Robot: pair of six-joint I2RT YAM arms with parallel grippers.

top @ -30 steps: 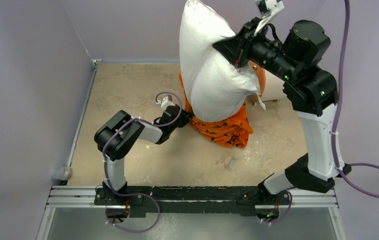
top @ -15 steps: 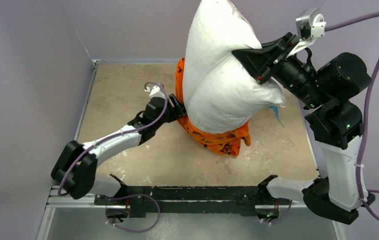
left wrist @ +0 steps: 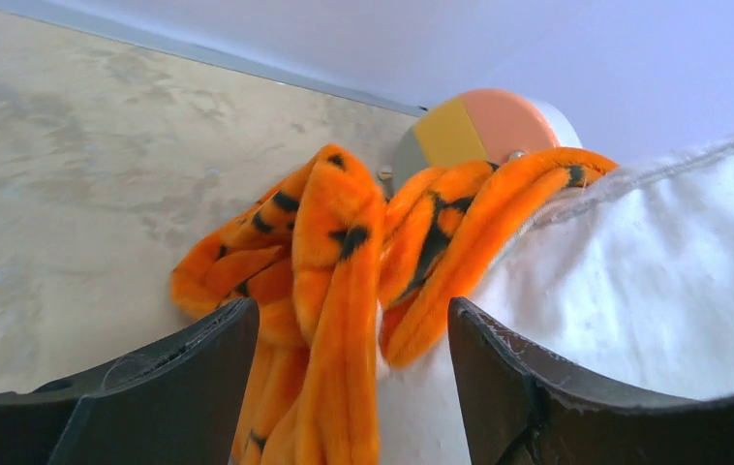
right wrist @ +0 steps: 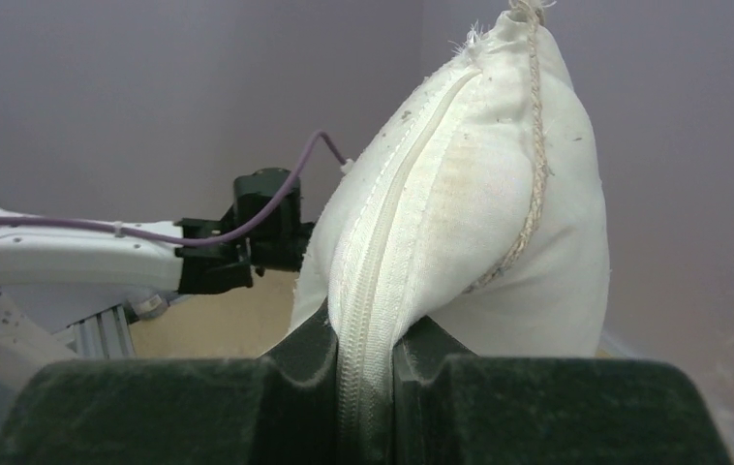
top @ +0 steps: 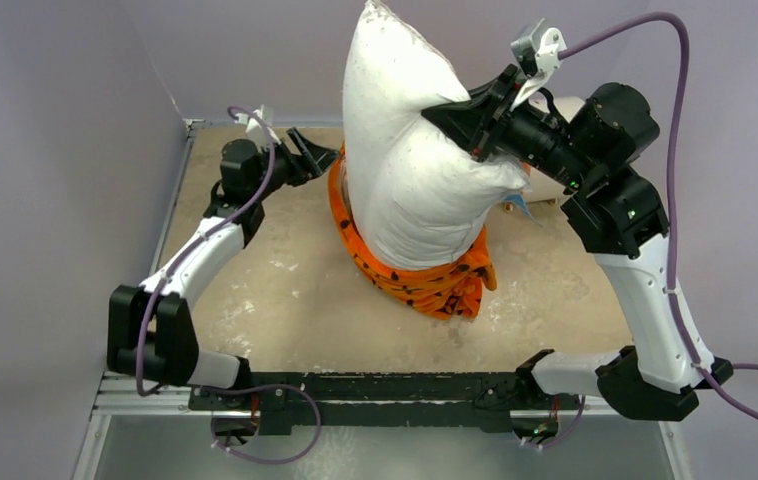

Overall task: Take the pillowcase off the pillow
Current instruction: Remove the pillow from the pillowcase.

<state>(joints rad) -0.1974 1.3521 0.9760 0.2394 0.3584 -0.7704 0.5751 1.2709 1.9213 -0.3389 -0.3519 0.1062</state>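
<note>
The right gripper [right wrist: 363, 354] is pinching the plump white pillow [top: 395, 190] by its zip seam. The fuzzy orange black-printed pillowcase [top: 435, 285] is sheathing only the pillow's base. The left gripper [left wrist: 349, 320] is gaping around its rim, possibly not touching.

Left arm [top: 200, 255] outstretched, left fingers [left wrist: 150, 387] spread, right arm [top: 645, 290] raised, right fingers [right wrist: 179, 407] clamped

pillow [top: 410, 180] base: sunk inside pillowcase [top: 435, 280], unseen
cylinder [left wrist: 484, 124]: largely hidden behind pillow
tag [top: 522, 205]: half behind pillow, unreadable
</note>
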